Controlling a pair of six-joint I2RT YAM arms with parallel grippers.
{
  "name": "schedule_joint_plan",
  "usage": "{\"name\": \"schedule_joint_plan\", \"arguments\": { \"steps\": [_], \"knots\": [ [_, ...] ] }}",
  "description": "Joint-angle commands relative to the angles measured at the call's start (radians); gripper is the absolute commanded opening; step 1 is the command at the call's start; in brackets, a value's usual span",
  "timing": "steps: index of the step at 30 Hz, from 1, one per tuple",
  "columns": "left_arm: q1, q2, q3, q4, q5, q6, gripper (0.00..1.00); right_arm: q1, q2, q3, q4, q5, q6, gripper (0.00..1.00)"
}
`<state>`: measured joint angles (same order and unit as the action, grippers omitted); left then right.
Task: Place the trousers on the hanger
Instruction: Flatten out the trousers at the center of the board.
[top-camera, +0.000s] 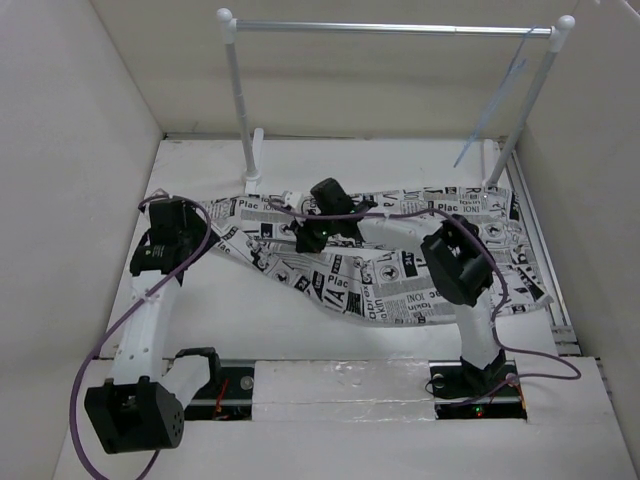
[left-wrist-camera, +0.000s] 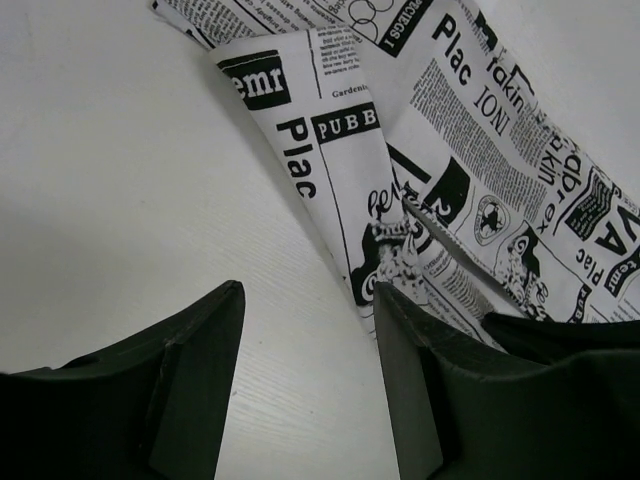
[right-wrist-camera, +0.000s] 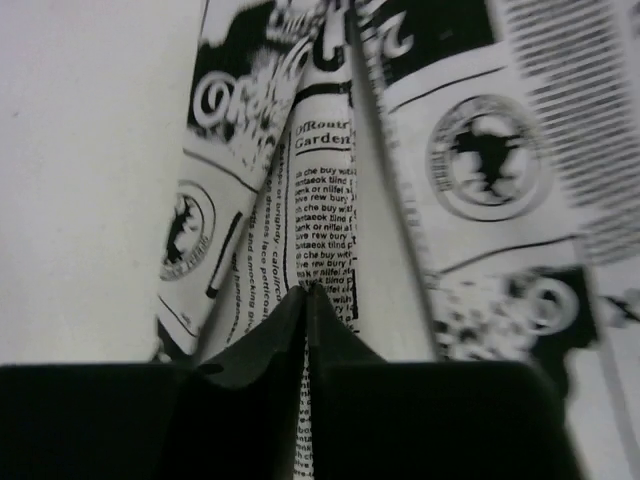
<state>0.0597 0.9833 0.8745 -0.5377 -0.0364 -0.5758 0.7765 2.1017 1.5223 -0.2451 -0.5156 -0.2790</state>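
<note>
The trousers, white with black newspaper print, lie spread across the table from the left to the right wall. My right gripper reaches over them near their middle. In the right wrist view it is shut on a raised fold of the trousers, with cloth showing between the jaws. My left gripper is raised above the trousers' left end. It is open over bare table, and its right finger is at the edge of the cloth. The hanger hangs as a thin blue wire from the rail's right end.
A rack with white posts and a silver rail stands at the back. White walls close in the table on the left, right and back. Purple cables run along both arms.
</note>
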Motion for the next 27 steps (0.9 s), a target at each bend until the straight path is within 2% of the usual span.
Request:
{"name": "schedule_joint_plan", "arguments": {
  "steps": [1, 3, 4, 5, 7, 9, 13, 14, 16, 17, 18, 20, 21, 27],
  "knots": [
    [-0.020, 0.021, -0.029, 0.054, 0.015, 0.017, 0.50, -0.005, -0.080, 0.033, 0.130, 0.002, 0.060, 0.14],
    [-0.020, 0.046, -0.037, 0.068, 0.030, 0.022, 0.48, 0.004, -0.020, 0.096, 0.022, -0.001, 0.018, 0.34],
    [-0.020, 0.052, -0.038, 0.080, 0.062, 0.025, 0.43, 0.016, -0.016, 0.098, -0.005, 0.009, 0.014, 0.52],
    [-0.020, 0.058, -0.039, 0.088, 0.075, 0.028, 0.41, 0.017, -0.016, 0.070, 0.001, 0.018, 0.014, 0.57],
    [-0.020, 0.064, -0.043, 0.122, 0.079, 0.037, 0.39, 0.026, -0.058, 0.024, 0.032, 0.032, 0.030, 0.58],
    [-0.020, 0.089, -0.040, 0.140, 0.073, 0.045, 0.37, 0.026, -0.121, -0.037, 0.058, 0.052, 0.046, 0.58],
    [-0.058, 0.211, 0.004, 0.183, 0.047, 0.065, 0.36, 0.017, -0.218, -0.117, 0.085, 0.009, 0.055, 0.00],
    [-0.089, 0.244, 0.024, 0.183, -0.044, 0.070, 0.37, 0.017, -0.238, -0.135, 0.090, 0.006, 0.055, 0.00],
    [-0.208, 0.351, 0.099, 0.173, -0.141, 0.073, 0.40, 0.027, -0.293, -0.187, 0.096, 0.008, 0.057, 0.00],
    [-0.234, 0.386, 0.125, 0.162, -0.234, 0.068, 0.40, 0.036, -0.310, -0.206, 0.101, 0.008, 0.060, 0.00],
    [-0.250, 0.450, 0.148, 0.157, -0.261, 0.064, 0.40, 0.046, -0.325, -0.223, 0.104, 0.005, 0.069, 0.00],
    [-0.239, 0.504, 0.190, 0.165, -0.282, 0.054, 0.40, 0.046, -0.371, -0.273, 0.116, 0.002, 0.086, 0.03],
    [-0.239, 0.573, 0.226, 0.177, -0.318, 0.059, 0.39, 0.055, -0.408, -0.319, 0.130, -0.014, 0.093, 0.10],
    [-0.195, 0.706, 0.300, 0.179, -0.344, 0.033, 0.31, 0.085, -0.465, -0.382, 0.122, -0.001, 0.100, 0.20]
  ]
}}
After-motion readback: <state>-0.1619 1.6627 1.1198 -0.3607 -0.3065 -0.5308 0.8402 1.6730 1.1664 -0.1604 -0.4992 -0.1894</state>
